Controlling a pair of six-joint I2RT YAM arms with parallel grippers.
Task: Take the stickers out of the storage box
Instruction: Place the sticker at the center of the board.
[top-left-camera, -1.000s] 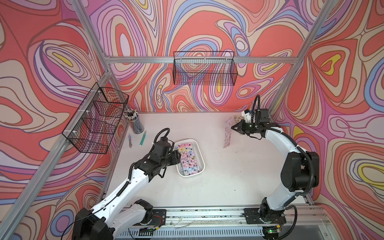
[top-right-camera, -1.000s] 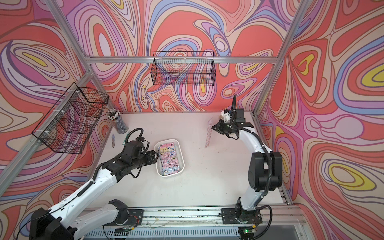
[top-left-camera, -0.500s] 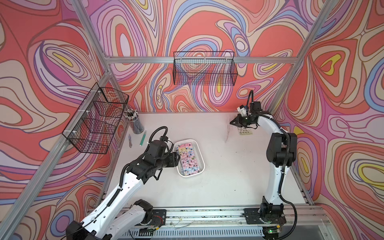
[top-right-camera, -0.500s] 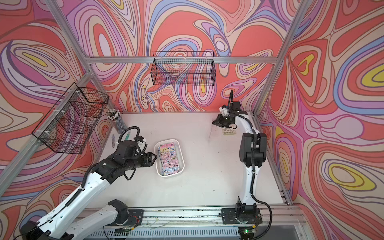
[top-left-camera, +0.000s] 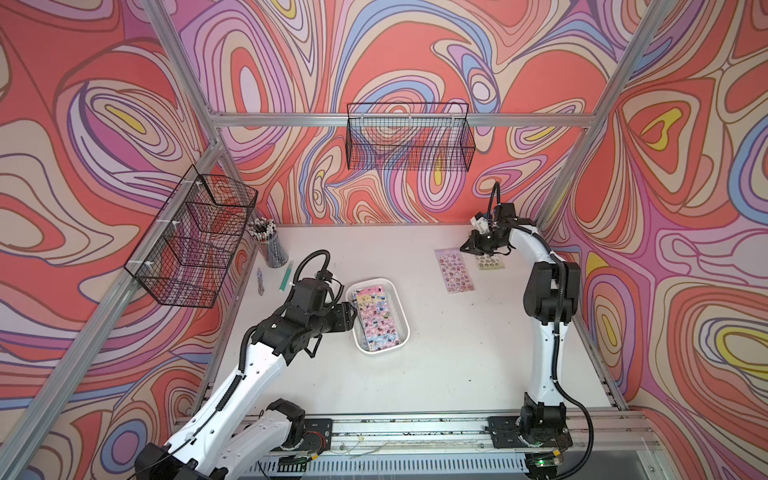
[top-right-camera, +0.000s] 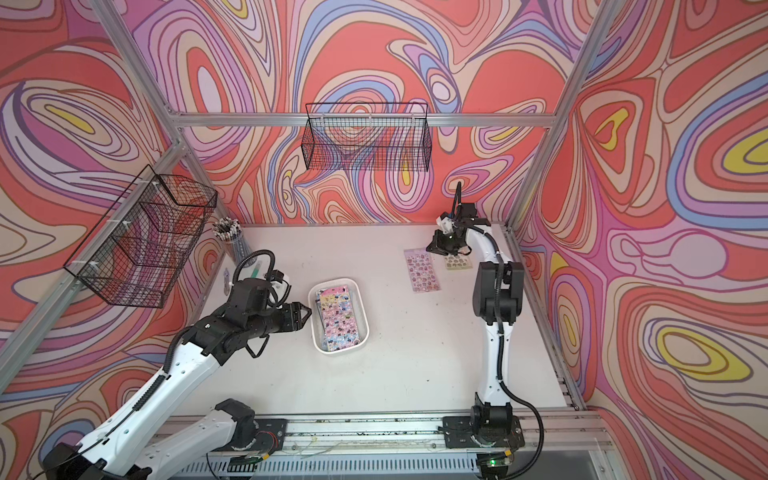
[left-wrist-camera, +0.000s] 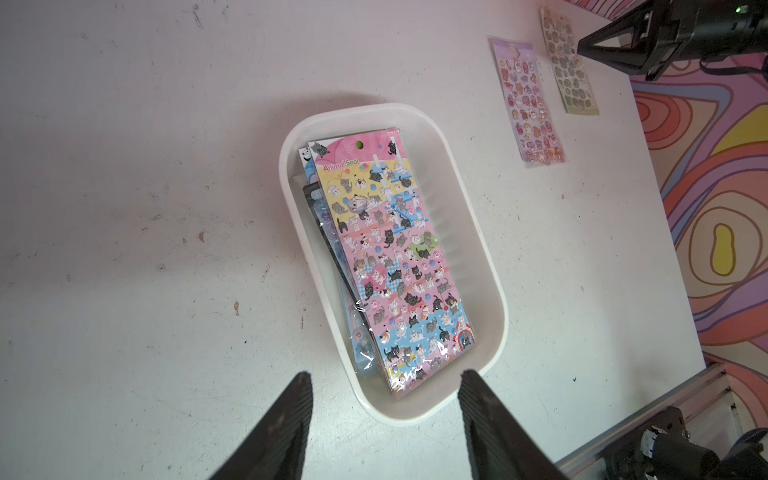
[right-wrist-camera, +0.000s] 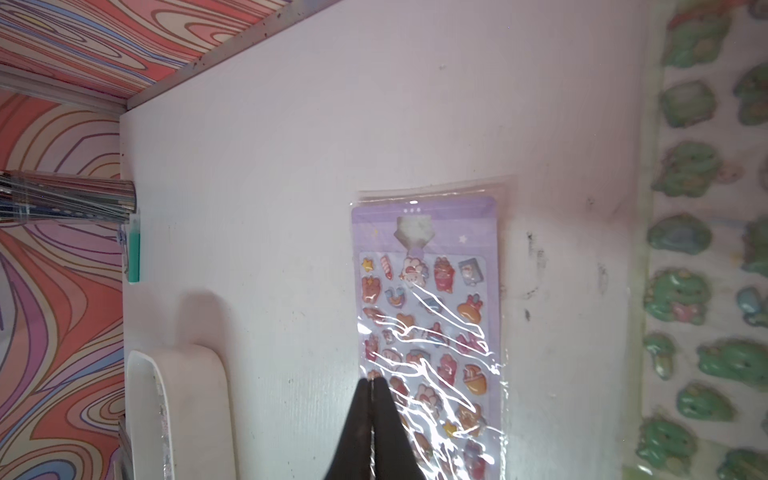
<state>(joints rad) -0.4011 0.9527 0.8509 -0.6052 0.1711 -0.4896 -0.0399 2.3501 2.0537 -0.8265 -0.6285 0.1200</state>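
The white storage box (top-left-camera: 402, 309) (top-right-camera: 363, 316) (left-wrist-camera: 461, 232) sits mid-table with a stack of stickers (top-left-camera: 376, 318) (left-wrist-camera: 395, 257) inside, a pink cat sheet on top. My left gripper (top-left-camera: 351, 318) (left-wrist-camera: 386, 375) hovers open at the box's left side, holding nothing. A purple sticker sheet (top-left-camera: 454, 270) (left-wrist-camera: 528, 99) (right-wrist-camera: 436, 311) lies flat at the back right, beside a green sticker sheet (top-left-camera: 489, 262) (right-wrist-camera: 706, 249). My right gripper (top-left-camera: 463, 249) (left-wrist-camera: 579, 43) (right-wrist-camera: 371, 380) is shut, raised over these two sheets and gripping neither.
A cup of pencils (top-left-camera: 268, 245) and a green pen (top-left-camera: 286, 276) lie at the back left. Black wire baskets hang on the left wall (top-left-camera: 191, 241) and the back wall (top-left-camera: 409, 137). The arms' rail (top-left-camera: 415, 428) runs along the front edge.
The purple sheet hung from my shut right gripper; now it lies flat on the table, free of the gripper. The right arm lowered its gripper at the back right. My left gripper drew slightly off the box.
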